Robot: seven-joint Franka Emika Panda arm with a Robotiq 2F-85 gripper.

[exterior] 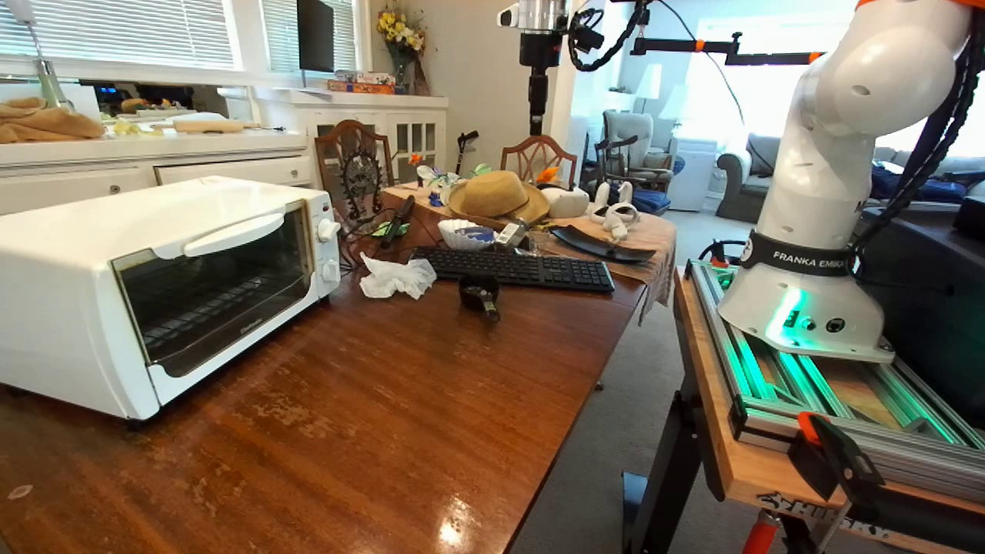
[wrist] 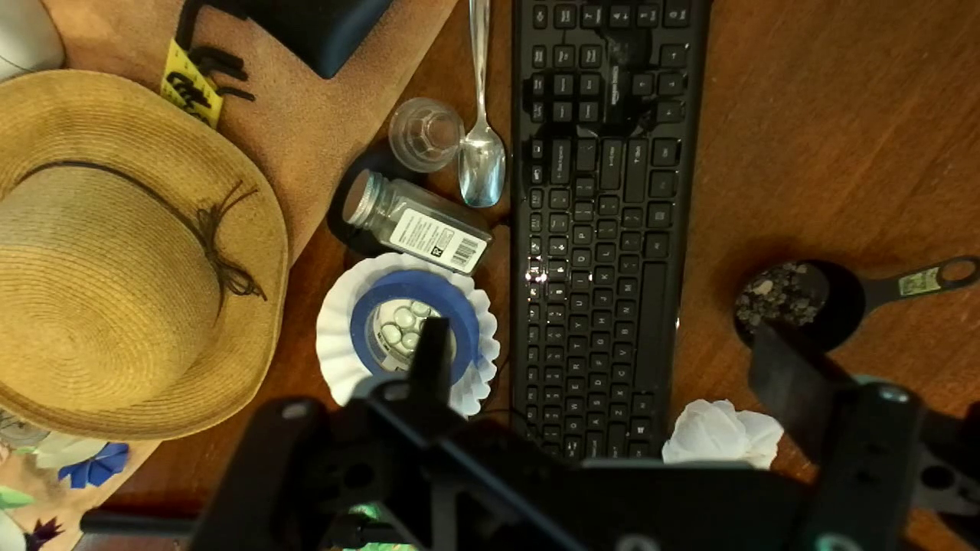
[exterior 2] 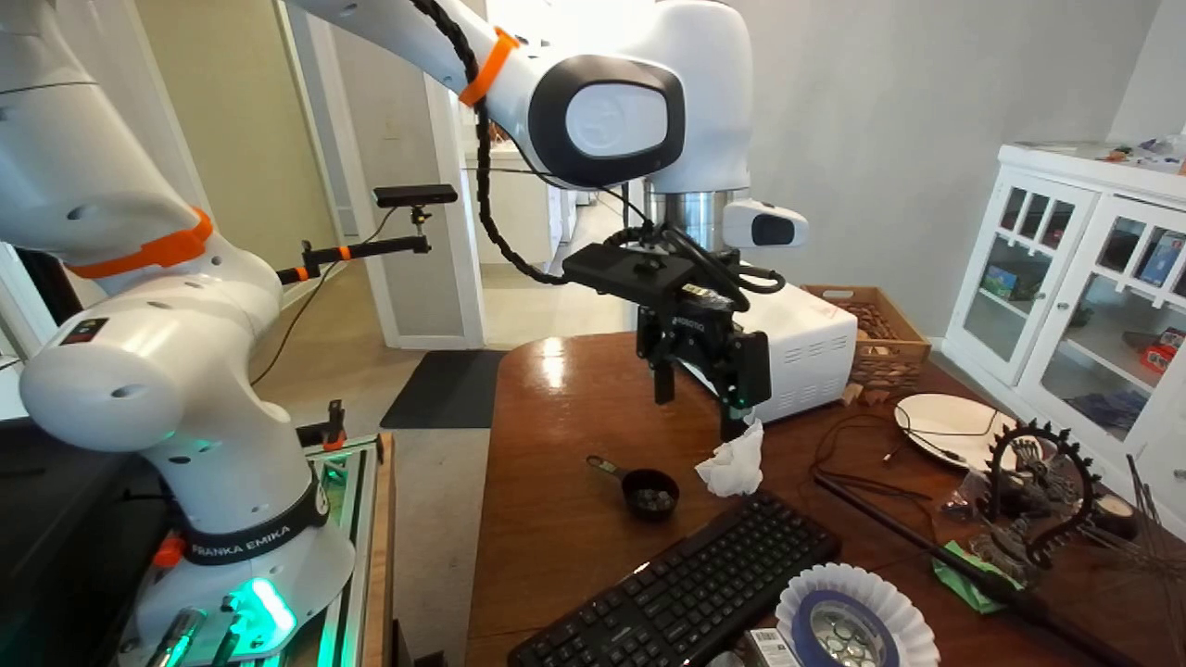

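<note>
Bright room, with white blinds (exterior: 123, 31) at the upper left of an exterior view. Brown wood table (exterior: 362, 431) along the bottom, with a white toaster oven (exterior: 177, 300) at the left. Black gripper (exterior 2: 698, 414) near the middle of an exterior view. Points down and hangs well above the table, with fingers (wrist: 800, 383) spread wide apart, let go. Black keyboard (wrist: 605, 229) down the middle of the wrist view, below the gap between the fingers. Black cup (wrist: 842, 302) at the right, with grey bits (wrist: 788, 295) inside and a handle (wrist: 884, 291) aimed at the right edge. Crumpled white paper (wrist: 723, 435) at the lower right, just beside the keyboard. Wavy white bowl (wrist: 335, 329) left of the keyboard, with a blue ring (wrist: 409, 287) in it. Straw hat (wrist: 115, 283) at the left, and a shiny spoon (wrist: 482, 164) at the upper middle.
</note>
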